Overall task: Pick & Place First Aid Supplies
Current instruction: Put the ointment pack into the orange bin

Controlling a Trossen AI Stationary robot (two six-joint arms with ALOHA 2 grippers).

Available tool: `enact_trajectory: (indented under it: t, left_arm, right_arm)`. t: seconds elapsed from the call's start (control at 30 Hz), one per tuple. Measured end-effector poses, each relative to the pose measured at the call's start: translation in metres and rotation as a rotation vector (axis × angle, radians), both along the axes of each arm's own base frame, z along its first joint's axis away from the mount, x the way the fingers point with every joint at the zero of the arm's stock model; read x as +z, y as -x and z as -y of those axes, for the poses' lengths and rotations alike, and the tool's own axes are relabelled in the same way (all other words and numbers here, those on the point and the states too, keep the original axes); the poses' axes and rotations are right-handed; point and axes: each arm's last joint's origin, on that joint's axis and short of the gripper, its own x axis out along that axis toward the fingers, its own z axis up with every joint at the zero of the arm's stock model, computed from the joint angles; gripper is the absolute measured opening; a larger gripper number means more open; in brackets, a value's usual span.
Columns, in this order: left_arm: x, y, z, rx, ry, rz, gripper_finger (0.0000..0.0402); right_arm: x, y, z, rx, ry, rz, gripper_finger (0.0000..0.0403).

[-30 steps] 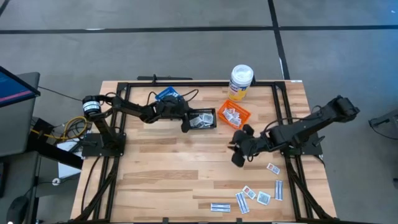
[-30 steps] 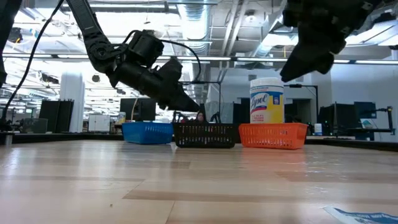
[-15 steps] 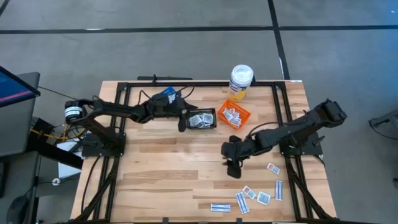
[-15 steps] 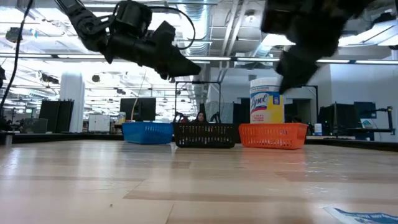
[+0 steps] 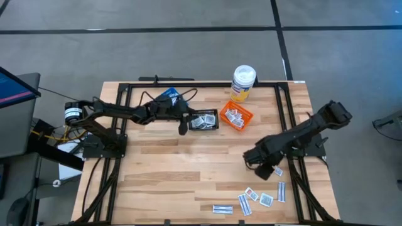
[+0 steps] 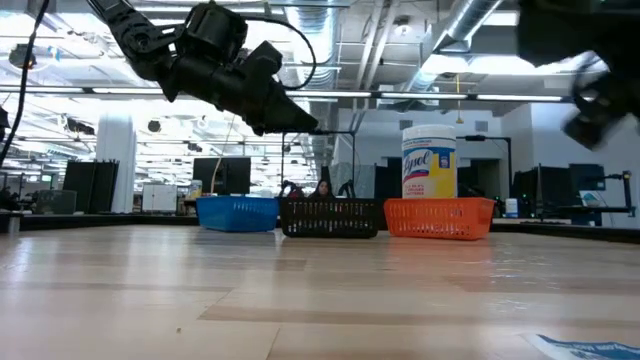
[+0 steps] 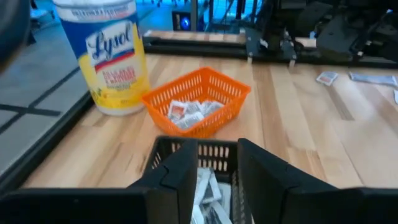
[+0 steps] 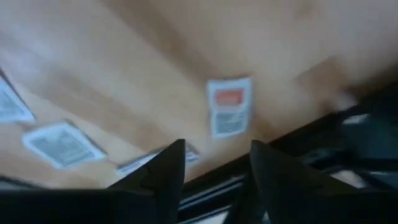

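Note:
Several first aid supplies, small flat white packets (image 5: 259, 198), lie loose on the wooden table at its near right; one with a red mark (image 8: 229, 115) lies just beyond my right gripper's fingers. More packets sit in the black basket (image 5: 203, 120) and the orange basket (image 5: 236, 116). My right gripper (image 5: 265, 168) hangs open over the loose packets, tipped steeply down, holding nothing (image 8: 216, 149). My left gripper (image 5: 183, 125) hovers open and nearly level above the black basket's left rim (image 7: 217, 149), with nothing between its fingers.
A tall white bottle with a yellow label (image 5: 243, 83) stands at the far edge behind the orange basket. A blue basket (image 5: 168, 95) sits far left of the black one. A black frame (image 5: 286, 119) runs around the table. Bare wood fills the table's middle and near left.
My left gripper has risen above the black basket and stayed there. My right gripper has swung from beside the orange basket toward the near edge, then toward the right edge, and has tipped from nearly level to pointing steeply down over the loose packets.

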Motion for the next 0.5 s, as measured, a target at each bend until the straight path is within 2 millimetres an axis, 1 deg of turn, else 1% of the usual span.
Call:
enact_trajectory:
  t: [0.13, 0.27, 0.37, 0.5]
  left_arm:
    - [-0.002, 0.000, 0.001, -0.003, 0.006, -0.019, 0.0115]
    - [-0.002, 0.000, 0.001, -0.003, 0.005, -0.018, 0.0115]
    - [-0.002, 0.000, 0.001, -0.004, 0.006, -0.022, 0.0115]
    - [-0.002, 0.000, 0.001, -0.003, 0.005, -0.022, 0.0115]
  right_arm:
    - [-0.018, 0.016, -0.002, -0.020, -0.081, 0.010, 0.0161]
    - [-0.025, 0.032, 0.006, -0.047, -0.027, -0.045, 0.0150]
    - [-0.032, 0.037, 0.008, -0.047, -0.032, -0.030, 0.0145]
    - [-0.045, 0.041, 0.010, -0.032, -0.046, 0.009, 0.0143]
